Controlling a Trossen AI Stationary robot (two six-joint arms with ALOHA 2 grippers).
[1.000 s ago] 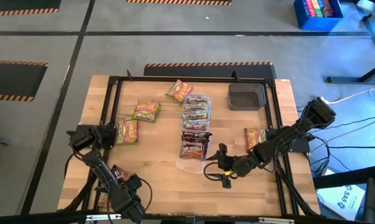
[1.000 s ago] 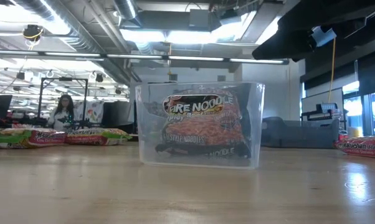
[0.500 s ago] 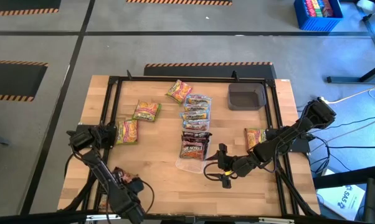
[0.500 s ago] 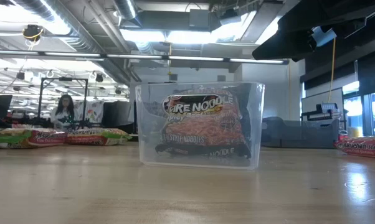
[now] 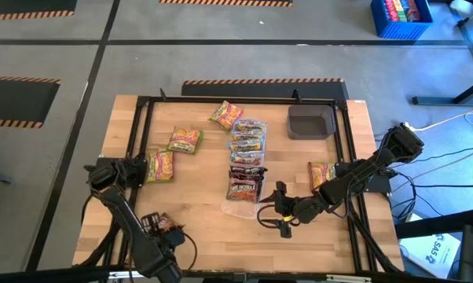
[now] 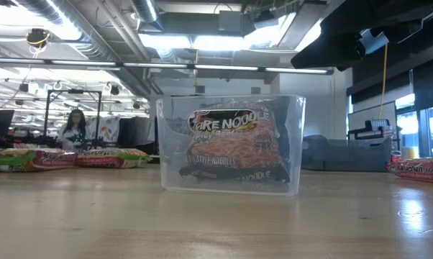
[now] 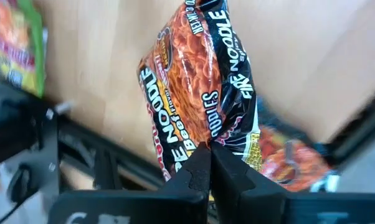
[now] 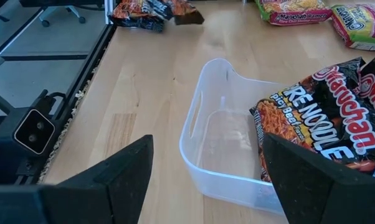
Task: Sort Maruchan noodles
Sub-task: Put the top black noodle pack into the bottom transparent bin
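Note:
My left gripper [image 5: 164,229] hovers at the table's near left, shut on a dark maroon noodle packet [image 7: 200,87]. A second maroon packet [image 7: 290,158] lies on the table under it. My right gripper [image 8: 206,186] stands open near the front middle, just short of a clear tub [image 8: 225,143] that stands upright. Maroon packets [image 8: 324,121] sit in the open tub. Yellow-green packets [image 5: 184,140] and pale blue ones [image 5: 248,135] lie flat farther back. My left gripper pinches the maroon packet by its short end edge [image 7: 203,142] between the two shut fingers. The fingers [image 7: 197,165] come from above, pointing steeply down. The packet hangs below them lengthwise; whether its lower end has left the table, I cannot tell.
A dark grey square tray [image 5: 310,122] sits at the back right. One more packet [image 5: 321,174] lies by the right arm. A black frame rail [image 5: 138,141] runs around the tabletop. Bare wood lies between the two grippers.
My left gripper has gone up from the table's near left corner and tipped a little. The maroon packet has come up with it, off the packet beneath it. My right arm has kept still.

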